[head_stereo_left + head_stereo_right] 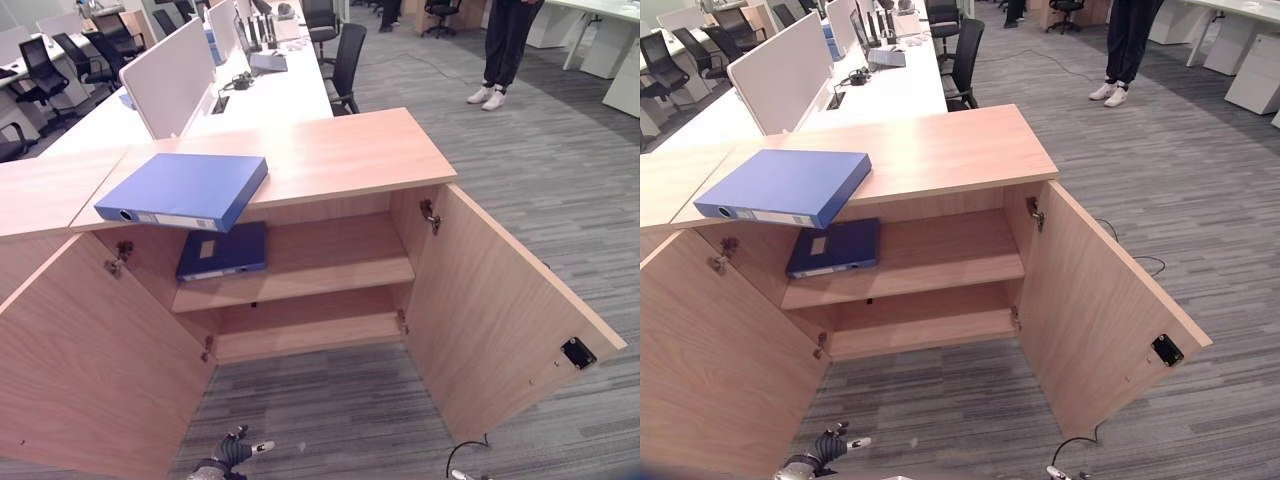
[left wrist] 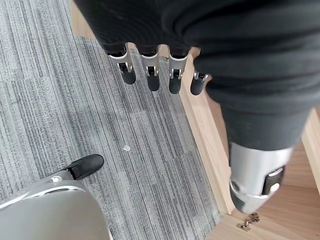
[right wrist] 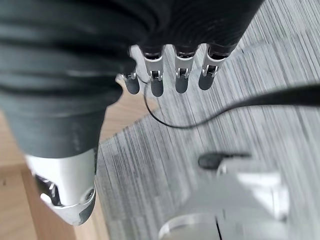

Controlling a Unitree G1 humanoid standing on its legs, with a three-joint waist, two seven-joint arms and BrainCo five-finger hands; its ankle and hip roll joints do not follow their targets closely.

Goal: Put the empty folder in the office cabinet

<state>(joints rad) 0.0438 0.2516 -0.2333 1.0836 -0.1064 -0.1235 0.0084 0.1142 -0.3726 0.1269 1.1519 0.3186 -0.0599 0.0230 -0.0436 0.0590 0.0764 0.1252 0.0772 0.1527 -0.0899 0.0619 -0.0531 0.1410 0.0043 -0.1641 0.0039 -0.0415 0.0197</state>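
A blue box folder [image 1: 185, 190] lies flat on top of the wooden cabinet [image 1: 340, 150], and its front corner overhangs the edge. A second, darker blue folder [image 1: 222, 250] lies flat at the left of the upper shelf [image 1: 330, 265] inside. Both cabinet doors stand wide open. My left hand [image 1: 235, 455] hangs low over the carpet in front of the left door, its fingers [image 2: 150, 75] straight and holding nothing. My right hand [image 1: 1058, 472] is low by the right door, its fingers [image 3: 156, 80] straight too and empty.
The open left door [image 1: 90, 370] and right door [image 1: 490, 310] jut out toward me on either side. The lower shelf [image 1: 310, 335] is bare. Behind the cabinet stand desks with white dividers [image 1: 170, 75] and office chairs [image 1: 345, 60]. A person [image 1: 505, 50] stands at the far right.
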